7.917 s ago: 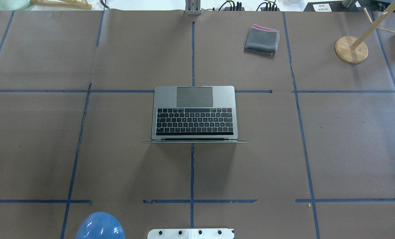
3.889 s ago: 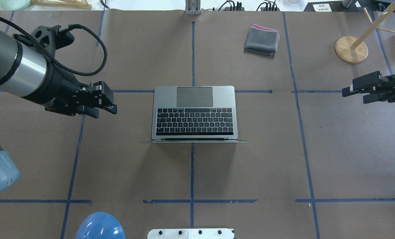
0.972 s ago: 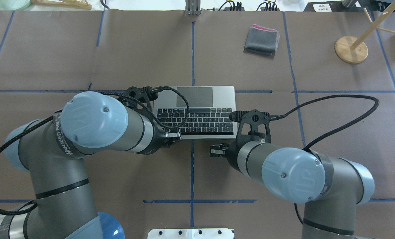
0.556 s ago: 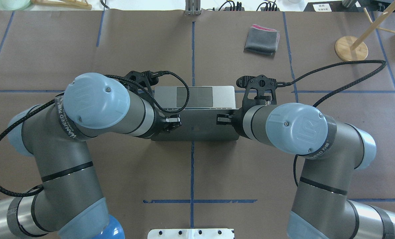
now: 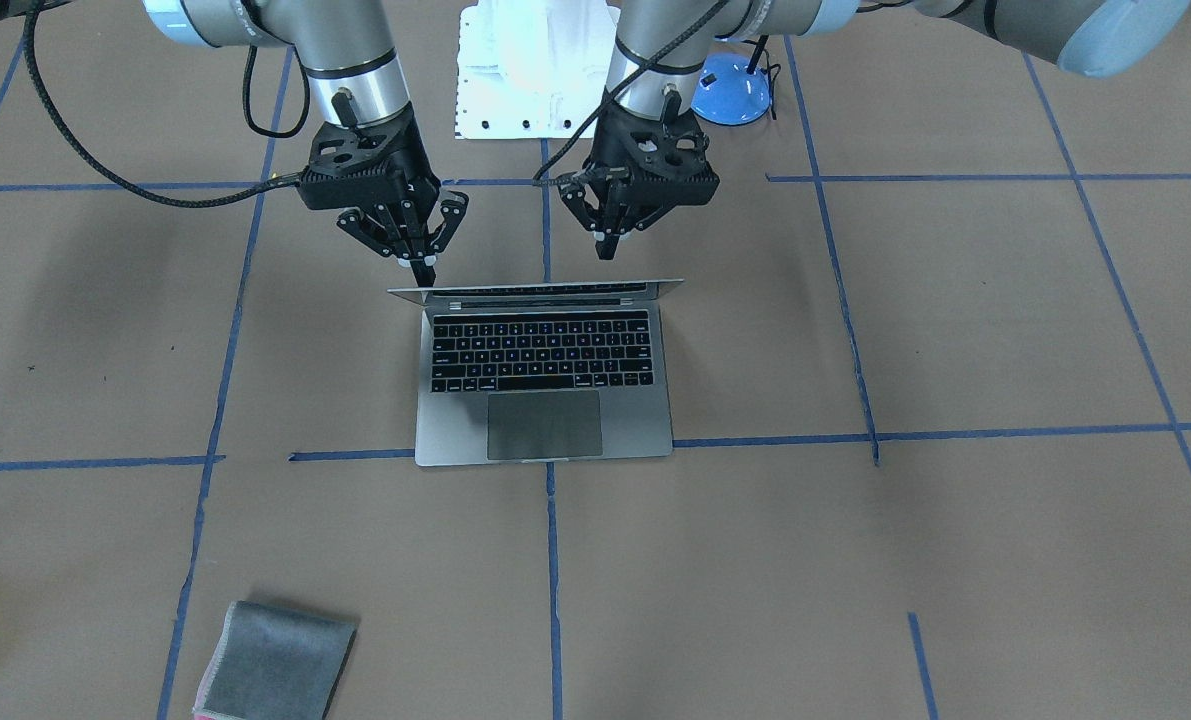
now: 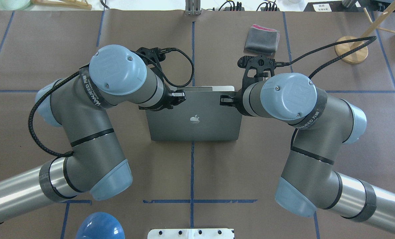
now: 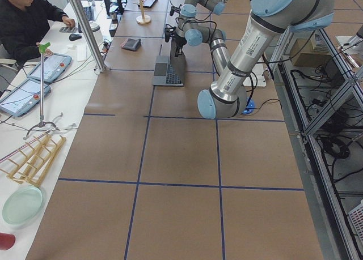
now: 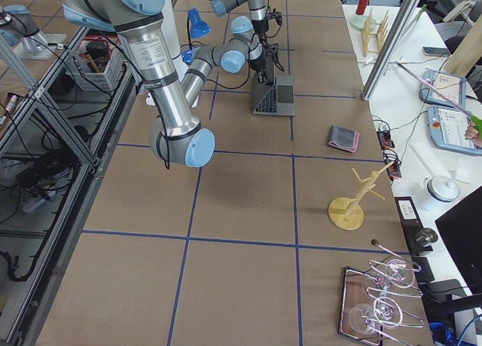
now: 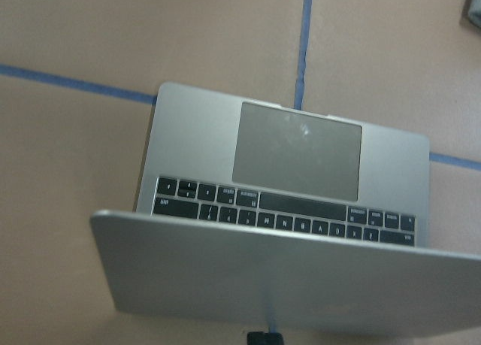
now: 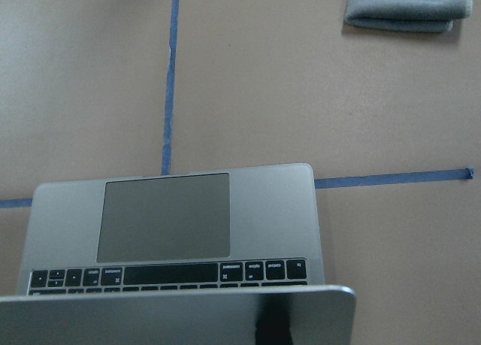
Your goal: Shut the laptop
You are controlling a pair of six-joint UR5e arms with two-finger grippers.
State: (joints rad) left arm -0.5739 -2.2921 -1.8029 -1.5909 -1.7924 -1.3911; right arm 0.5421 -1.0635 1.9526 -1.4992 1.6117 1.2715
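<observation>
so the laptop (image 6: 194, 127) is sitting on the worktop (image 6: 51, 49), well apart from the grey cloth (image 6: 262, 41), lid (image 9: 225, 273) leaning over the keys (image 9: 225, 213) but not closed yet; left gripper (image 6: 180, 96) and right gripper (image 6: 224, 99) are both pinched narrow, only the right one touching it

Clock: we set 12 o'clock away from the robot, with the laptop at the centre.
Laptop (image 6: 194, 122): mid-table, hinge toward 6, trackpad toward 12, lid tilted over the keyboard.
Left gripper (image 6: 181, 96): at the lid's 10 o'clock corner.
Right gripper (image 6: 222, 99): at the lid's 2 o'clock corner.
Folded cloth (image 6: 261, 41): 1 o'clock, well apart from the laptop.
Peg stand (image 6: 351, 49): 2 o'clock, beyond the cloth.
Dome (image 6: 99, 227): 7 o'clock, at the near edge.
Base plate (image 6: 190, 233): 6 o'clock, we see it just beside the dome.
</observation>
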